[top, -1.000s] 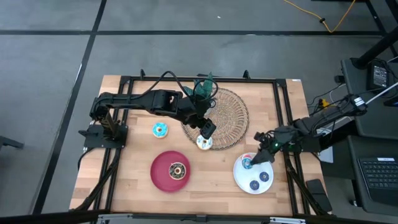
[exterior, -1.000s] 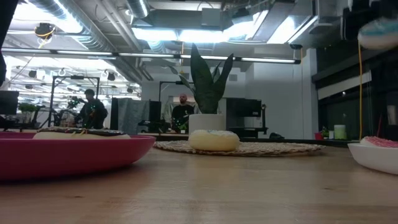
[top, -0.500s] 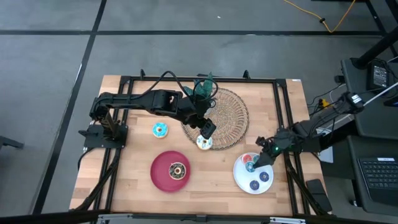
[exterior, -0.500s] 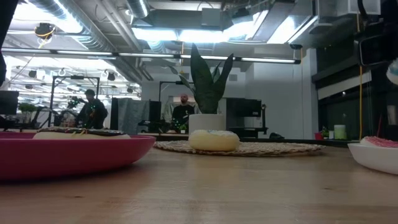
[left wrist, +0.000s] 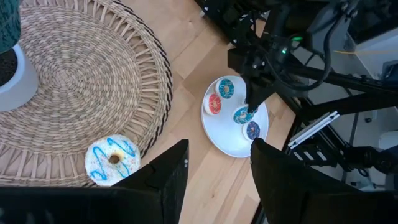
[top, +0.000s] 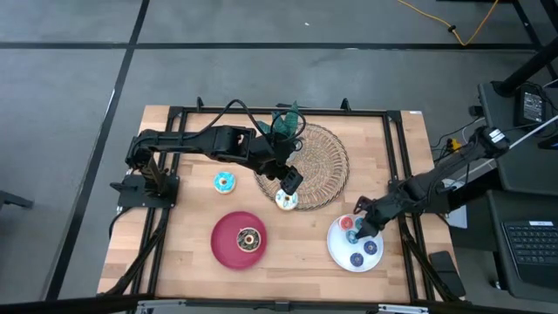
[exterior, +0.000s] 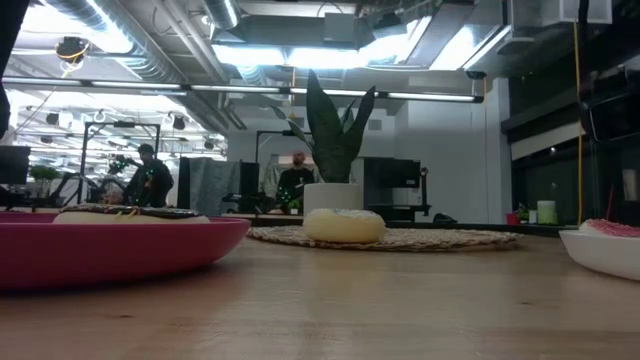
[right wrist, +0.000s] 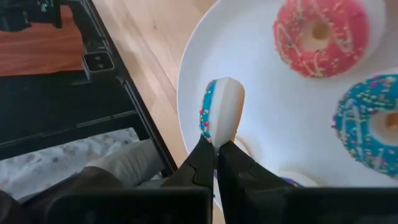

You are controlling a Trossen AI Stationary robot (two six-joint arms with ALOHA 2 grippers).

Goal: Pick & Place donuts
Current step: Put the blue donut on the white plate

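High view: right gripper (top: 362,229) at lower right of frame, over white plate (top: 340,249), pinched shut on a small teal donut (top: 351,235); red mini donut (top: 346,222) and two blue mini donuts (top: 363,253) lie on plate. Right arm enters from right edge, stretched low, wrist angled down-left. Left gripper (top: 289,181) mid-frame, hangs over front edge of woven mat (top: 324,157), just above cream-white sprinkled donut (top: 285,200); light-blue iced donut (top: 225,182) left of it on bare table; chocolate donut (top: 248,239) on red plate (top: 225,244), lower centre. Low view: cream donut at centre on mat rim, red plate far left, white plate rim far right; no grippers seen. Left wrist view: left fingers (left wrist: 161,180) part open, empty; cream donut lower left of frame, beside them, lying flat, hole up. White plate w/ four mini donuts at centre-right, right arm over it. Right wrist view: right fingertips (right wrist: 208,163) closed tight on mini donut's rim; donut stands on edge, iced face toward frame left, just over plate surface near its rim; pink and blue donuts flat at upper right. Judgement: release needs only open jaws; donut is already over plate, prob. tips flat. Left arm is nearer cream donut.
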